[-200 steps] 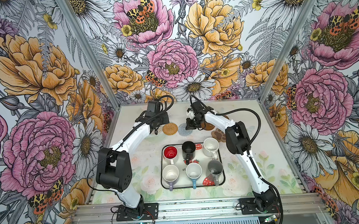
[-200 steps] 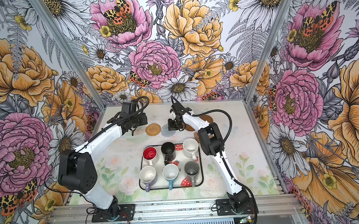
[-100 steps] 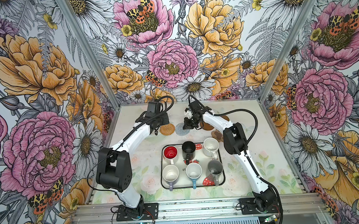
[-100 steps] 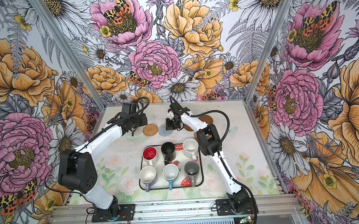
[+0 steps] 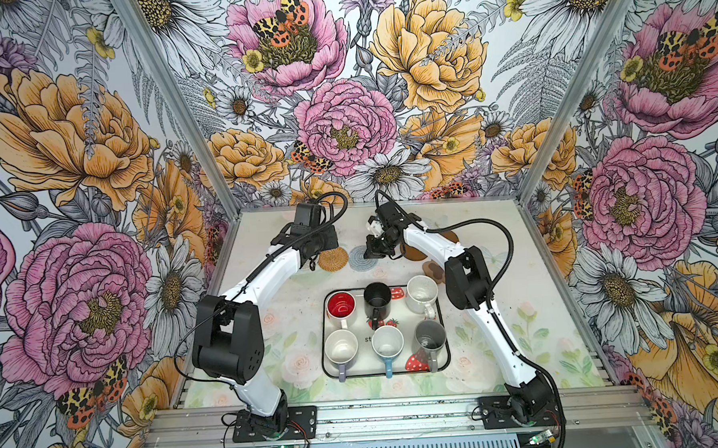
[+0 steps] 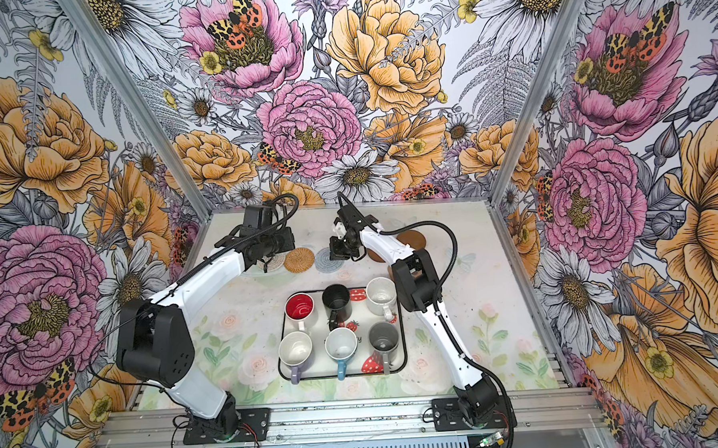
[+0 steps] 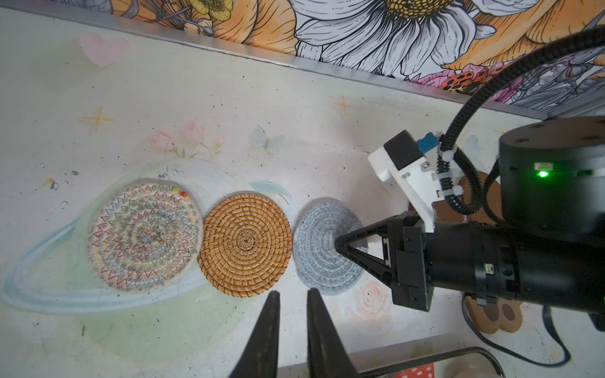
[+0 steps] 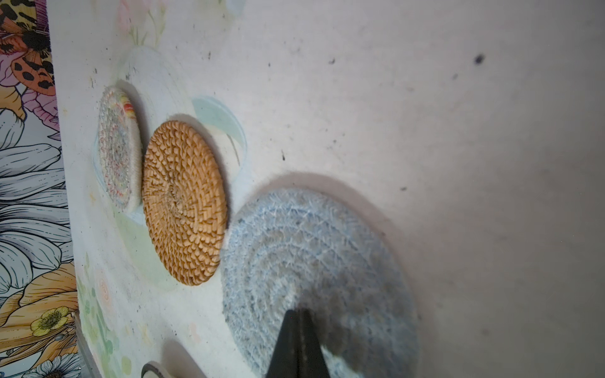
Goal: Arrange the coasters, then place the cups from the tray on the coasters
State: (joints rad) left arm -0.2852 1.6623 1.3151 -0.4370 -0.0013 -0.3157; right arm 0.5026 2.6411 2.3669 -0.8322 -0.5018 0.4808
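While the right gripper [image 5: 370, 255], jaws closed on nothing, presses its tip onto the grey spiral coaster [image 5: 357, 260] at centre frame in both top views, the left gripper [image 7: 292, 293], slightly parted and empty, hovers near that mat's edge. Risk: a sideways push may ruck the soft mat or shove it into the rattan coaster [image 5: 333, 259] just to its left, breaking the row. All six cups [image 5: 377, 301] stand on the tray [image 5: 323, 351], below centre.

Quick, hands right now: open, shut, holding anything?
Left hand: slightly open, empty.
Right hand: shut, tips on the grey spiral coaster.
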